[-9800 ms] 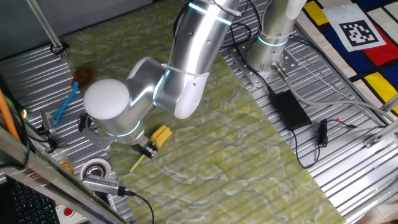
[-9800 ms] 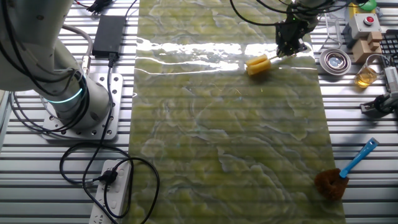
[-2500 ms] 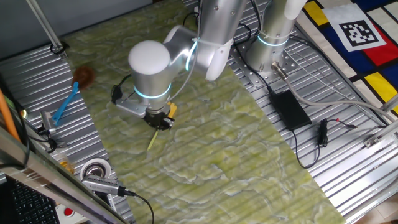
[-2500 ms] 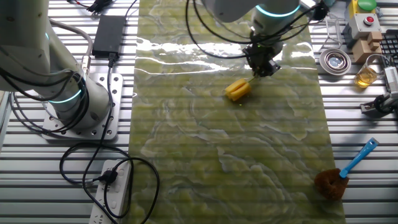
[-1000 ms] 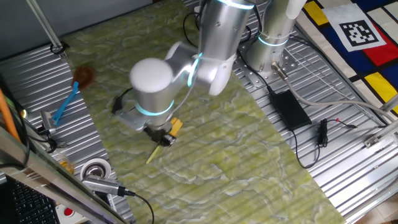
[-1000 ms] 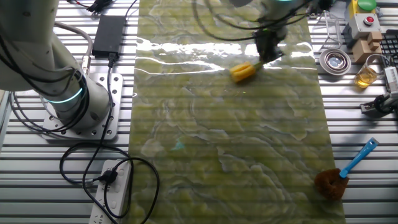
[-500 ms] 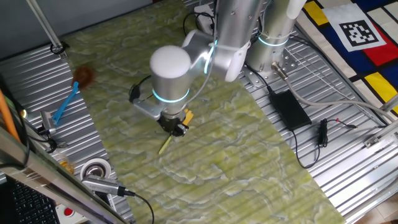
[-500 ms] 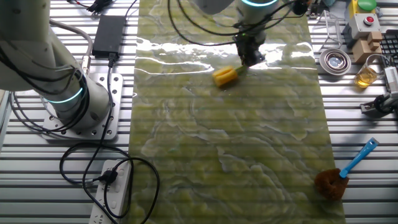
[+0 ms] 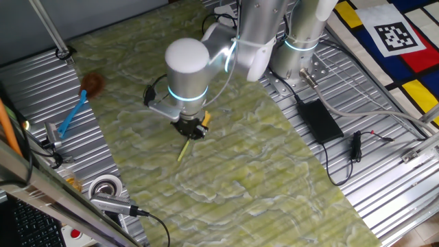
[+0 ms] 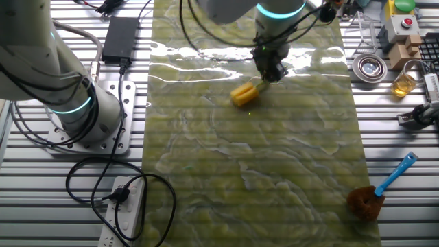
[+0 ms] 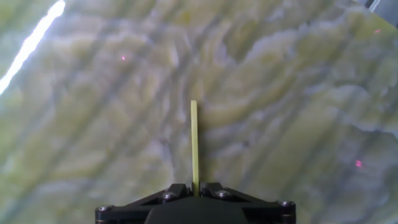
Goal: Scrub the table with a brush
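Observation:
The brush has a blocky yellow head [image 10: 243, 94] and a thin yellow-green handle [image 9: 182, 151]. Its head rests on the pale green marbled table [image 9: 226, 199]. My gripper [image 9: 191, 128] is shut on the brush handle near the head, in the middle of the table's far half. In the other fixed view my gripper [image 10: 269, 71] stands just right of and above the head. In the hand view my gripper [image 11: 194, 186] clamps the handle [image 11: 194, 143], which sticks straight out over the table [image 11: 298, 93]; the head is hidden there.
A blue-handled brush with a brown head [image 10: 374, 193] lies on the ribbed metal panel at the table's edge, also in one fixed view [image 9: 74, 113]. A tape roll [image 9: 104, 186], a power brick [image 9: 317, 120] and the arm's base [image 10: 72, 103] flank the table.
Over the last second my gripper has dragged the brush across the table: leftward and slightly down in the other fixed view, rightward and up in one fixed view. It stays shut on the handle.

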Action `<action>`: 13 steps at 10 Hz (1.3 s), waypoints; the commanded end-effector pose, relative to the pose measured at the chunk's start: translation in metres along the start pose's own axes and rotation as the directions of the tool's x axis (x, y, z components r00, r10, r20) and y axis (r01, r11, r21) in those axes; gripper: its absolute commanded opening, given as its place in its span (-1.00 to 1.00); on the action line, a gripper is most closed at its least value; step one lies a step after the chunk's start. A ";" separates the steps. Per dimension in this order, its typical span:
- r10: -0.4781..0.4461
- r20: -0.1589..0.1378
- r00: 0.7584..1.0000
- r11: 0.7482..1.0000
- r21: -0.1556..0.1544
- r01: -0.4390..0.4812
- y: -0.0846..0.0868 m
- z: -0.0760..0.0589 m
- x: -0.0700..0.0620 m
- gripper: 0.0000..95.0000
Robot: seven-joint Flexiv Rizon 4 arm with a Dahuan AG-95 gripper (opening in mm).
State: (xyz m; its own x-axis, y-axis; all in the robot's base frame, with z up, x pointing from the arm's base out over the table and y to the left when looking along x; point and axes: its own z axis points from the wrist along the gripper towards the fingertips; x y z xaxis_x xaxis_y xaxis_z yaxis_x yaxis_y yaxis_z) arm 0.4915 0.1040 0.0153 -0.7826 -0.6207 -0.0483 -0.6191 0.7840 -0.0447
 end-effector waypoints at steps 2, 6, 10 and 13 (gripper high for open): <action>-0.065 0.006 0.998 0.998 0.008 0.065 -0.021 0.003 0.001 -1.00; -0.097 0.006 0.995 0.995 0.022 0.096 -0.034 0.003 -0.023 -1.00; -0.103 -0.005 0.995 0.994 0.026 0.103 -0.044 -0.003 -0.064 -1.00; -0.015 0.001 1.000 1.000 0.013 0.015 -0.035 0.008 -0.090 -1.00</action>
State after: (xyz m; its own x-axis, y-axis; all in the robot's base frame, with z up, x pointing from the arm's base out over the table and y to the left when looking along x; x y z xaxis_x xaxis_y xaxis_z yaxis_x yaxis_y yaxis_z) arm 0.5824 0.1282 0.0145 -0.7567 -0.6515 -0.0535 -0.6480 0.7584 -0.0704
